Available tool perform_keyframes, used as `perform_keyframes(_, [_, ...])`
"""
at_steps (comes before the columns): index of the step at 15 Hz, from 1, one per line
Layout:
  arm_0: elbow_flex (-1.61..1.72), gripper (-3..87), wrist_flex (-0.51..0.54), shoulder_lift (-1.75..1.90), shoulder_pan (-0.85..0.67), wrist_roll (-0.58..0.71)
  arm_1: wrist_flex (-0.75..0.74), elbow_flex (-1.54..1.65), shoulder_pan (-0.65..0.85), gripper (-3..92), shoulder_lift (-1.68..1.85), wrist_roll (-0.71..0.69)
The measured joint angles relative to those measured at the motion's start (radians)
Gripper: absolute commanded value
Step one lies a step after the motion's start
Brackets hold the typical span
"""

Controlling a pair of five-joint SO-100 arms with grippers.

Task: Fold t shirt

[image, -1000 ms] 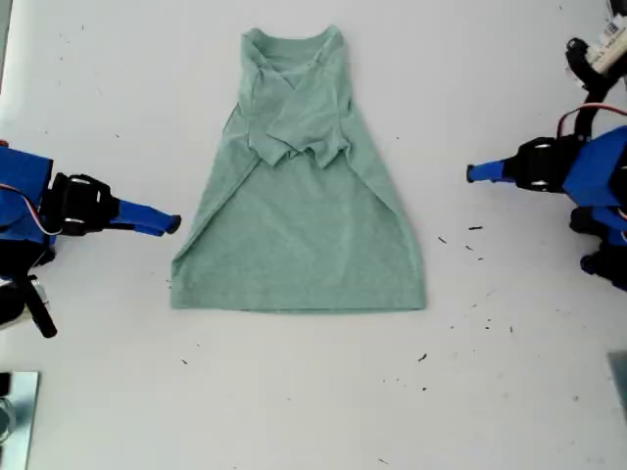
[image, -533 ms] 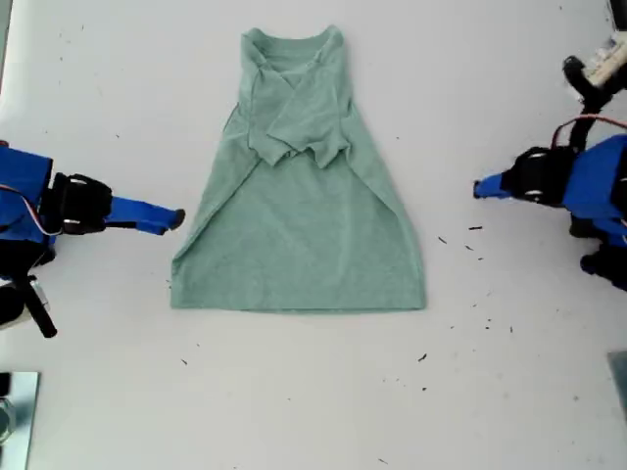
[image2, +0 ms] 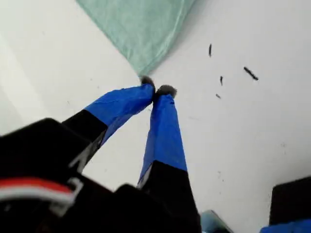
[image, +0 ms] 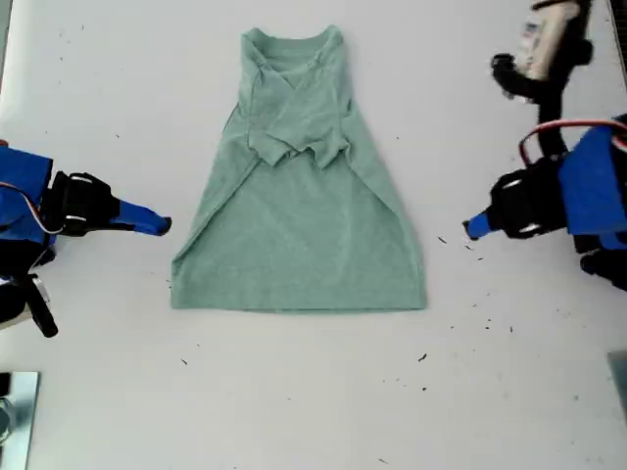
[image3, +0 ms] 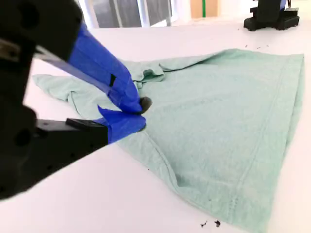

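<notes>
The pale green t shirt [image: 304, 225] lies flat on the white table with its neckline toward the exterior view's top, both sleeves folded in over the chest and the hem wide. My first gripper [image: 473, 227] is at the exterior view's right, shut and holding nothing, a short way from the hem corner. In the first wrist view its tips [image2: 158, 91] meet just short of that corner of the t shirt [image2: 141, 29]. My second gripper [image: 167, 225] is at the exterior view's left, shut, just off the shirt's side edge. The second wrist view shows it [image3: 142, 115] in front of the t shirt [image3: 218, 121].
Small dark specks [image: 475, 228] dot the table near my first gripper and below the hem. A metal object [image: 15, 411] sits at the exterior view's bottom-left corner. The first arm's black base [image3: 272, 14] shows across the table in the second wrist view.
My first gripper has swung toward the exterior view's bottom, nearer the hem corner, and its upper arm has risen into view. My second gripper edged forward, then drew back slightly.
</notes>
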Motion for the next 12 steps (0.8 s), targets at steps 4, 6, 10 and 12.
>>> perform_keyframes(4, [0.000,-0.2,0.000,0.000,0.000,0.018,0.089,-0.296,-0.067,38.1,-0.310,0.008])
perform_keyframes(6, [0.000,-0.2,0.000,0.000,0.000,0.031,0.049,-0.264,-0.067,36.6,-0.380,0.008])
perform_keyframes(10, [0.000,-0.2,0.000,0.000,0.000,0.031,-0.270,0.023,-0.031,32.3,-0.483,-0.035])
perform_keyframes(12, [0.000,-0.2,0.000,0.000,0.000,0.031,-0.451,0.164,-0.008,16.2,-0.571,-0.051])
